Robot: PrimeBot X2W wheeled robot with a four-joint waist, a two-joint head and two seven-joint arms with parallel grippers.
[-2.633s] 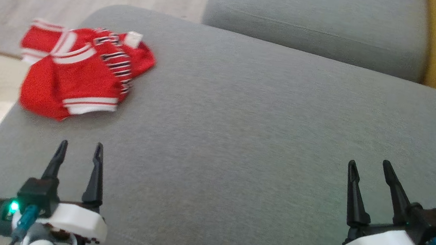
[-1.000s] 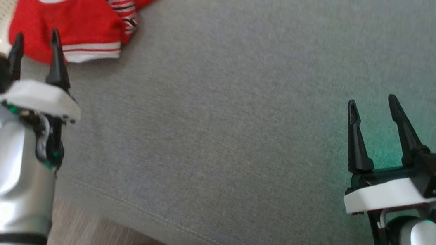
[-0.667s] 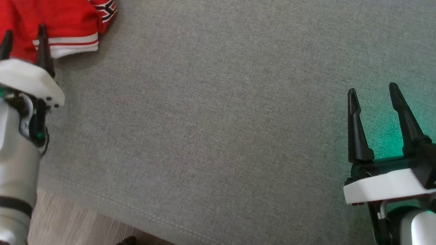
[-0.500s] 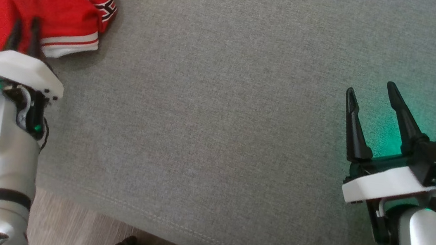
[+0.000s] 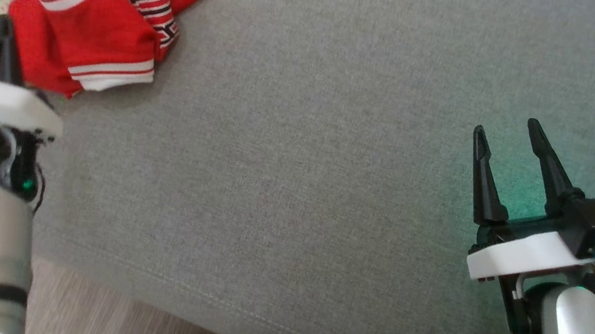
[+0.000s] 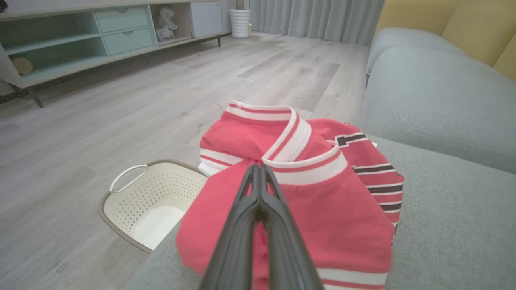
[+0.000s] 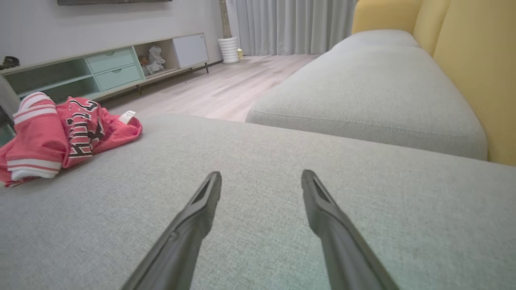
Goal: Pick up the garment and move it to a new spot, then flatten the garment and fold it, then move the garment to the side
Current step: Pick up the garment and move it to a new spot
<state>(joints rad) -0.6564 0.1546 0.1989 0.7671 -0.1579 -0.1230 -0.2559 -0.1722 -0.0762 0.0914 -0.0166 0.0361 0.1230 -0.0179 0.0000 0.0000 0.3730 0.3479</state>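
Pointing at garment [image 6: 322, 217]: left end effector [image 6: 258, 169], shut | right end effector [image 7: 262, 177]: spread, empty | right wrist: white label [image 7: 127, 117]

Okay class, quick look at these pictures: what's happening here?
A two-armed robot is working on a crumpled red garment lying at the left corner of a grey sofa cushion. Its left gripper is shut, with the fingertips at the fabric near the white collar band; whether cloth is actually pinched is hard to tell. The right gripper is open above bare cushion, well away from the garment. A cream laundry basket sits on the floor beside that corner. Nothing is flattened or folded yet.
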